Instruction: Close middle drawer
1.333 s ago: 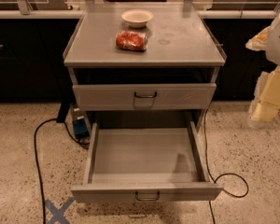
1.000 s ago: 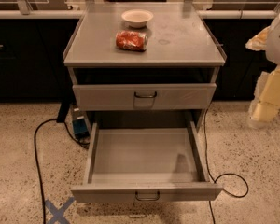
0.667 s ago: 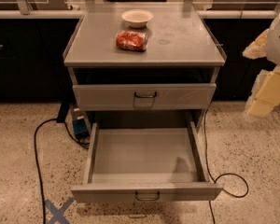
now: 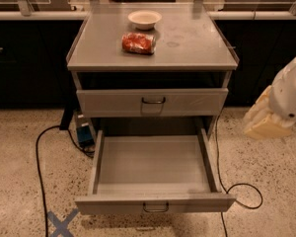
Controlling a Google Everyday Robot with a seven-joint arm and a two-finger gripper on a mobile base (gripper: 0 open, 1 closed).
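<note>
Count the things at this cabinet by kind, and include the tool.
Drawers: 2, the middle drawer pulled out, the upper drawer further in.
Bowls: 1, white bowl on the cabinet top.
Cans: 1, red can in front of the bowl.
Tools: 1, the tool at the right, apart from the cabinet.
Total: 5.

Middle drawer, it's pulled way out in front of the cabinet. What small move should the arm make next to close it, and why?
Probably bring the gripper down and left, toward the front panel of the middle drawer. The drawer stands far out, while the gripper hangs off to the right, apart from it and above its panel. It likely has to get in front of that panel before it can push.
</note>
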